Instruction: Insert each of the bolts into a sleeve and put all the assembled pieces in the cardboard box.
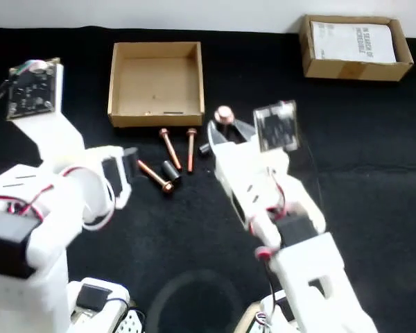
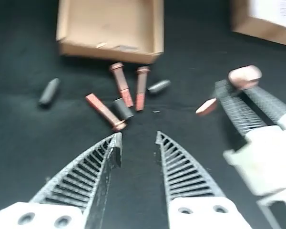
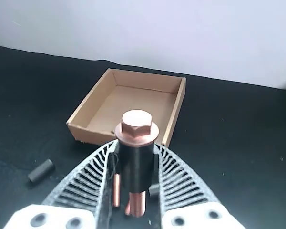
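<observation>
One bolt (image 3: pixel 136 125) sits inside a sleeve (image 3: pixel 135 164), clenched by the right gripper (image 3: pixel 136 145) at the high view's centre, beside the box's (image 1: pixel 112 83) lower right corner. Three loose bolts (image 1: pixel 170 148) lie below the box. Lower left, the left gripper (image 2: pixel 138 138) hangs spread, holding nothing.

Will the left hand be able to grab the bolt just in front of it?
Probably yes. The left hand is open, and nothing lies between it and the bolt, though a sleeve sits close beside.
</observation>
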`<action>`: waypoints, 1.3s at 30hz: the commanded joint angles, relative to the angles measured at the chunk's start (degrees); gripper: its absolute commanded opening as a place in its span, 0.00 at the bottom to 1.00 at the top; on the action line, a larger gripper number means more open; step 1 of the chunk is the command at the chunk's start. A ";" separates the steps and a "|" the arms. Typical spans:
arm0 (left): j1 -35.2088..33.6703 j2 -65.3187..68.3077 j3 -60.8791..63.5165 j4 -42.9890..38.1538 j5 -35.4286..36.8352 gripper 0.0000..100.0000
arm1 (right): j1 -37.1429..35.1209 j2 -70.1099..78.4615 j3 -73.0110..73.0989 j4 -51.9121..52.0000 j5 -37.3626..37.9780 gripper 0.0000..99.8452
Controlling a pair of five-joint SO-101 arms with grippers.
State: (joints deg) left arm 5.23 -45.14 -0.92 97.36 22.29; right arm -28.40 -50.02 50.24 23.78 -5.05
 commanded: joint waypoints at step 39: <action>-47.25 -0.13 31.96 -16.09 0.00 0.07 | -0.04 122.95 -123.30 1.27 27.16 0.04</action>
State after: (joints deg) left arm -41.63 -45.05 31.08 82.07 22.29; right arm -28.40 70.07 -62.55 25.01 18.07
